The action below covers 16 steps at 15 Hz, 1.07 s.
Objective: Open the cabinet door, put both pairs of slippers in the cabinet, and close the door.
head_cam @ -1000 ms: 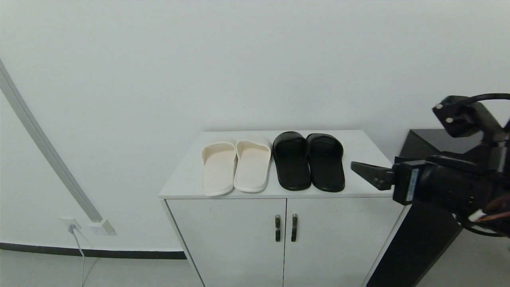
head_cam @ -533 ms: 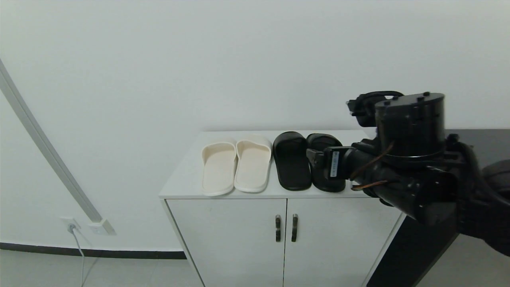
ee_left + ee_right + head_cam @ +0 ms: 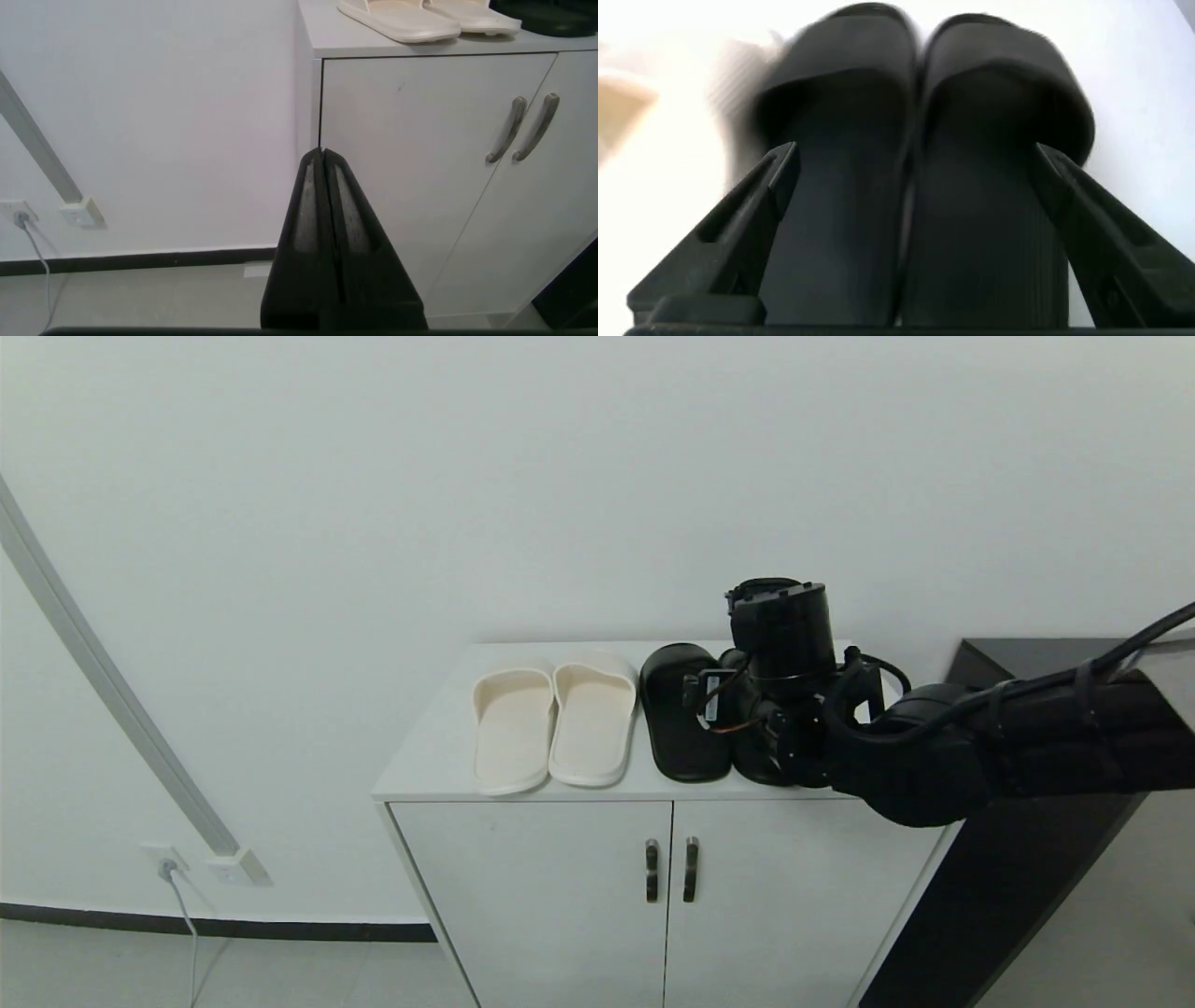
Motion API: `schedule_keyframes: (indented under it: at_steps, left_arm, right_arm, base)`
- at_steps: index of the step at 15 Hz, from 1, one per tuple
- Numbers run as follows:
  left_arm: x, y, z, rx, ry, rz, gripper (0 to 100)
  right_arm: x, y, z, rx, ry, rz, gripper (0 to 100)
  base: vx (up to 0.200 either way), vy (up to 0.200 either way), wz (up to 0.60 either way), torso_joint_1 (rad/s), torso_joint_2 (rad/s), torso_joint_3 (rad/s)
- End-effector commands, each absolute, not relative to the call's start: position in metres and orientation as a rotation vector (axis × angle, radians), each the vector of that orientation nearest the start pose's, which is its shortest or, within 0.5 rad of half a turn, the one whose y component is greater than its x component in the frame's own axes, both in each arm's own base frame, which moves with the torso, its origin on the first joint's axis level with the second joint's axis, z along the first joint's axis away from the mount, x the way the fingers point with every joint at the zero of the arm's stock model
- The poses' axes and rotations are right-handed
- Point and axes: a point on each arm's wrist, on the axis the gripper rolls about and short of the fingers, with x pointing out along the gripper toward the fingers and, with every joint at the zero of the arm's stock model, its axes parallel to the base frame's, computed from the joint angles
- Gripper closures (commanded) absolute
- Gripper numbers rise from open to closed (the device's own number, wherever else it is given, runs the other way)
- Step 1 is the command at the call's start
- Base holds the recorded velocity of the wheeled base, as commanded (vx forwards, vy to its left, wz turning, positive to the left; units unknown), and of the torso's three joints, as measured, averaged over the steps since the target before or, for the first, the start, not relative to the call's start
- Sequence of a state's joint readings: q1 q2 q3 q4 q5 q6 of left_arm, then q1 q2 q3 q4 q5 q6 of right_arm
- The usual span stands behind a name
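Before spread right fingers (image 3: 738,233), black slippers (image 3: 915,187)

No legible text or signs anywhere

Black slippers (image 3: 686,714): matt, rubbery moulded foam, with faint ribbing on the footbeds. Cream slippers (image 3: 588,723): same foam look, matt, smooth. Cabinet (image 3: 532,896): white smooth panels, laminate-like, matt with a slight sheen. Door handles (image 3: 651,870): grey-dark metal look, semi-gloss. Right tool (image 3: 915,154): hard matt black plastic. Left tool (image 3: 322,159): matt black plastic, with finger faces slightly worn and greyish. Wall (image 3: 373,476): matt paint.
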<state>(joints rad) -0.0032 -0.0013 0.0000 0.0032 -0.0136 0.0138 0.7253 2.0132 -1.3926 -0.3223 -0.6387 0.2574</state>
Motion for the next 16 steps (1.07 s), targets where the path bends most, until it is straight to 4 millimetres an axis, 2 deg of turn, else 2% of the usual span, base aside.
schedule_keyframes:
  at_steps: [1, 9, 13, 14, 16]
  left_arm:
    - [-0.023, 0.000, 0.075, 0.014, 0.003, -0.017, 100]
    - [-0.023, 0.000, 0.075, 0.012, 0.003, -0.017, 100]
    - [-0.023, 0.000, 0.075, 0.014, 0.003, -0.017, 100]
    - [-0.023, 0.000, 0.075, 0.012, 0.003, -0.017, 100]
    - [-0.023, 0.000, 0.075, 0.014, 0.003, -0.017, 100]
  right_arm:
    - [0.338, 0.263, 0.183, 0.041, 0.262, 0.029, 0]
    - [0.380, 0.271, 0.173, 0.018, 0.226, 0.082, 0]
    - [0.389, 0.274, 0.172, 0.025, 0.211, 0.078, 0]
    - [0.390, 0.275, 0.170, 0.023, 0.212, 0.078, 100]
    - [0.392, 0.274, 0.171, 0.015, 0.205, 0.075, 100]
  base:
    - [0.000, 0.000, 0.00, 0.000, 0.00, 0.000]
    - [0.000, 0.000, 0.00, 0.000, 0.00, 0.000]
    - [0.000, 0.000, 0.00, 0.000, 0.00, 0.000]
    - [0.000, 0.000, 0.00, 0.000, 0.00, 0.000]
    - [0.000, 0.000, 0.00, 0.000, 0.00, 0.000]
